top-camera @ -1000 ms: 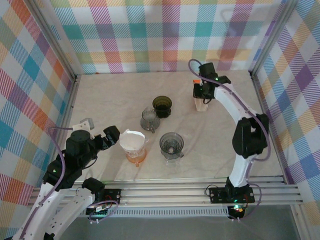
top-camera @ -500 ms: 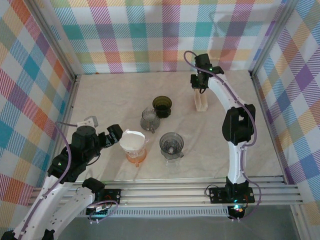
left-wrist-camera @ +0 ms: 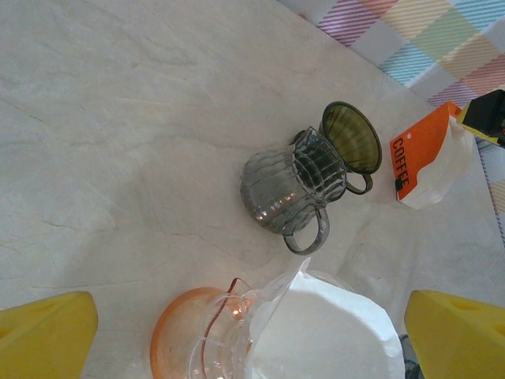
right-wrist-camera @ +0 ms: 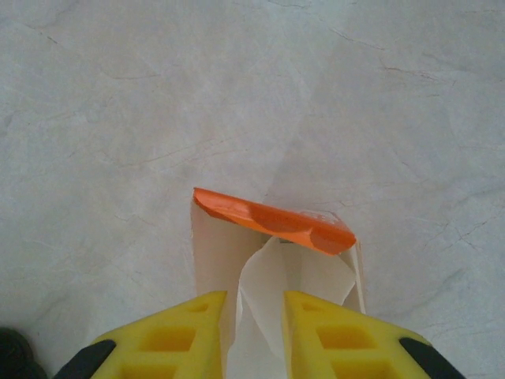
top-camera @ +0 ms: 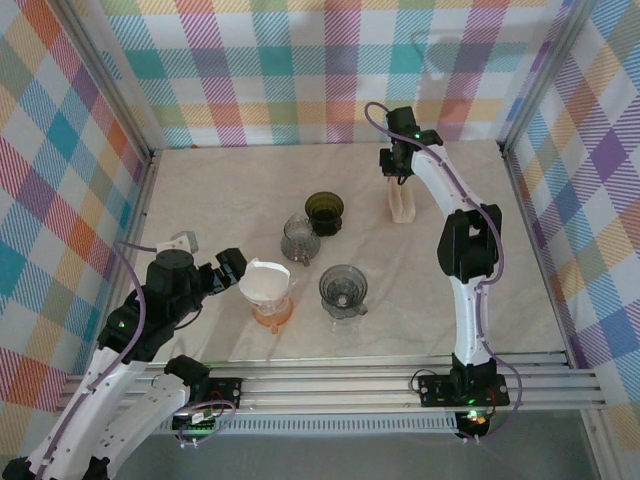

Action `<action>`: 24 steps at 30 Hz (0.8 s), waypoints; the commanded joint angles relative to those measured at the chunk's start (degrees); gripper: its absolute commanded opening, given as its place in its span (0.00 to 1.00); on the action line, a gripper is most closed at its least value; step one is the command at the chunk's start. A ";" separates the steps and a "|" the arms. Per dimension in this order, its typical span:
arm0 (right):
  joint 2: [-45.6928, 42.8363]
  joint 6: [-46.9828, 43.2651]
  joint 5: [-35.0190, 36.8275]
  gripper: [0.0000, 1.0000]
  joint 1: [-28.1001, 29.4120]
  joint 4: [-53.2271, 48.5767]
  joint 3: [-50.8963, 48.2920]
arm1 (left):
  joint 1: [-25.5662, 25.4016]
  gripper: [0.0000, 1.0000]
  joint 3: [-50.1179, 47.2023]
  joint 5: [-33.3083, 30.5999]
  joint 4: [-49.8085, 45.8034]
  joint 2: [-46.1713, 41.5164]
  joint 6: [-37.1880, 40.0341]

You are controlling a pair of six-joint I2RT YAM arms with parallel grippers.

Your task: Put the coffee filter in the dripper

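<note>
From the top camera I have the right claw (top-camera: 395, 167) at the far edge of the table (top-camera: 200, 200), toward its right corner, nose down on the orange-topped filter pack (top-camera: 402, 208) standing there. The left claw (top-camera: 226, 268) sits toward the near-left corner, just beside the orange dripper (top-camera: 270, 318), which carries a white paper cone (top-camera: 265, 282). Mid-table I see an olive dripper (top-camera: 324, 212) and a ribbed grey glass server (top-camera: 299, 240) close against it. A grey dripper (top-camera: 343, 290) is nearer me. On the left wrist camera the yellow fingers (left-wrist-camera: 43, 343) stand at the two bottom corners, spread as wide as they go and holding nothing. The paper cone (left-wrist-camera: 331, 332) and orange dripper (left-wrist-camera: 177, 339) lie between and below them, clear of both. Beyond are the server, the olive dripper and the pack, lettered "COFFEE". On the right wrist camera the yellow fingers (right-wrist-camera: 170, 339) are drawn close together but still open around a coffee filter (right-wrist-camera: 264, 300), a white sheet rising out of the pack's open top just behind its orange flap.
</note>
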 commanded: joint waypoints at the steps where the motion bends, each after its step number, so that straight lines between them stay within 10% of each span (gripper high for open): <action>1: 1.57 -0.40 -0.79 0.26 -0.35 -1.47 2.71 | 0.19 1.00 0.21 0.52 1.73 0.12 1.03; 24: 1.73 -0.64 -1.58 0.00 -0.39 -0.81 2.74 | 0.15 1.00 0.96 0.94 1.71 0.33 1.32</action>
